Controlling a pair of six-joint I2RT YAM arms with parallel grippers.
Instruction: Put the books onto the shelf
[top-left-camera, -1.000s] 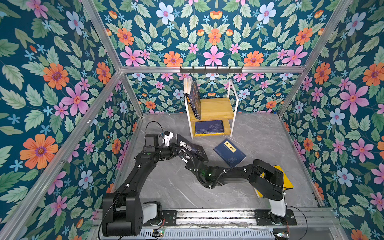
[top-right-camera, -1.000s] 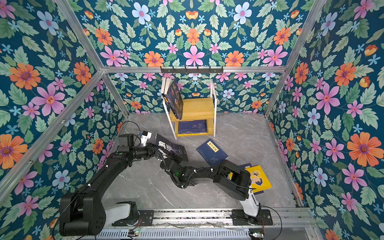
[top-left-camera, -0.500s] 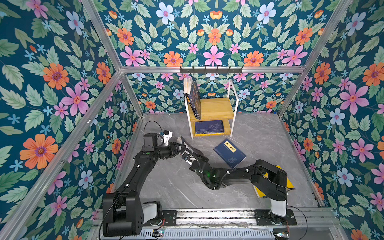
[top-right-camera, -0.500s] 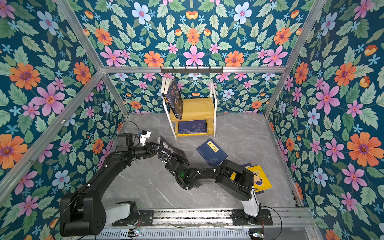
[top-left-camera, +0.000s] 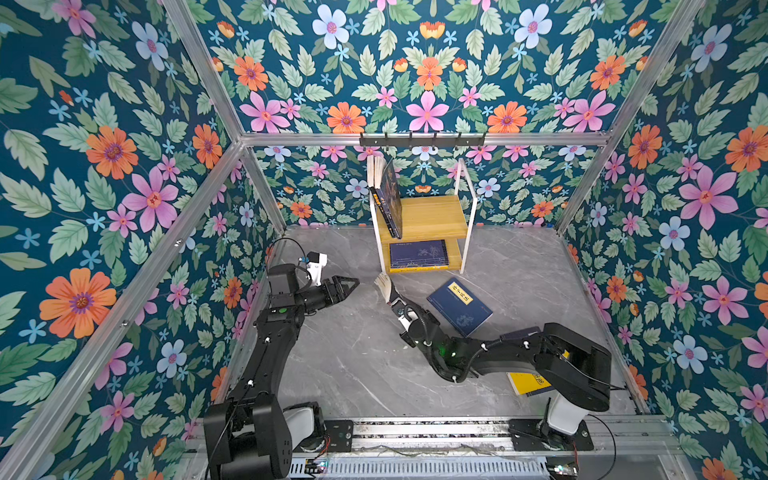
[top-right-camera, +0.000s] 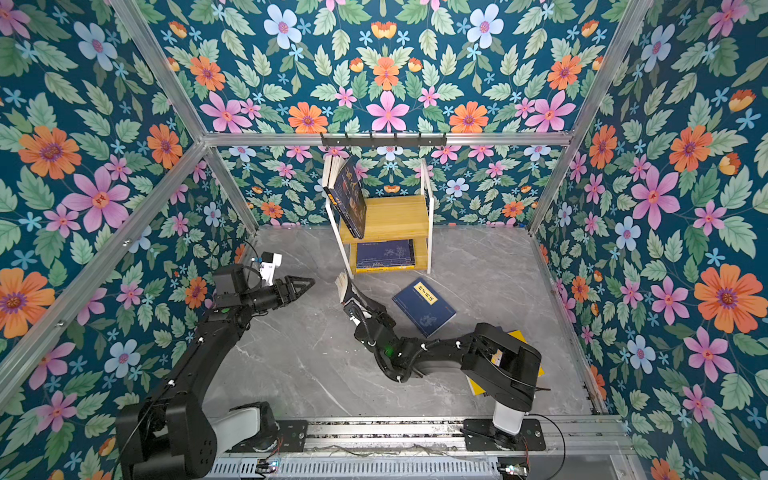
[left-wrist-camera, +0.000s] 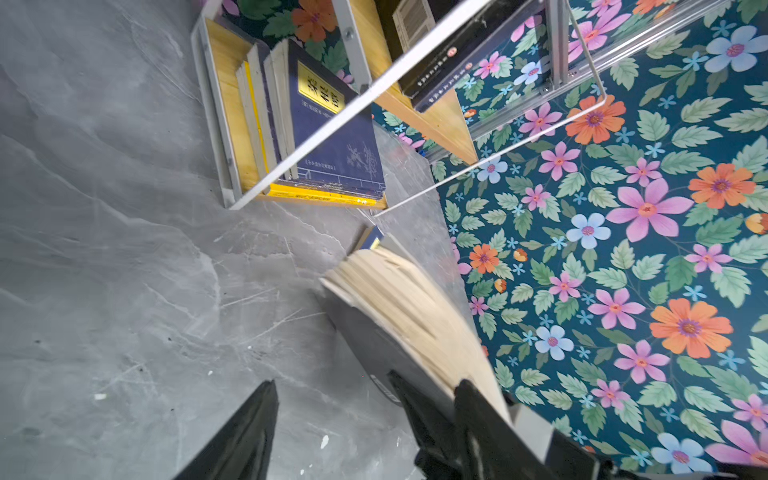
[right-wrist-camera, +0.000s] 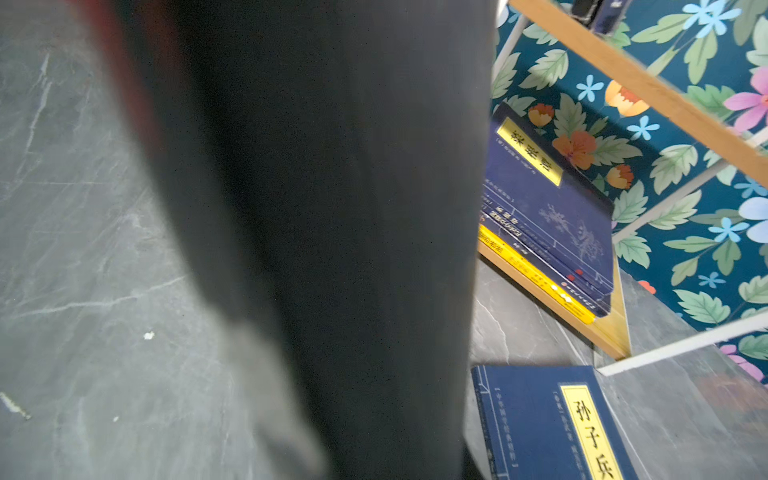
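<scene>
Right gripper (top-left-camera: 394, 302) clamped on the book (top-left-camera: 384, 286), held on edge with pages fanned, its long axis pointing toward the shelf (top-left-camera: 432, 214) just beyond; left gripper (top-left-camera: 348, 285), jaws apart, stands clear beside it.

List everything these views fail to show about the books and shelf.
- Held book: cover is only a dark blur across the middle of the right wrist view; the top views show just its page edges.
- Yellow book: mostly under the right arm in both top views.
- Upright books on the shelf: titles too small in both top views.
</scene>
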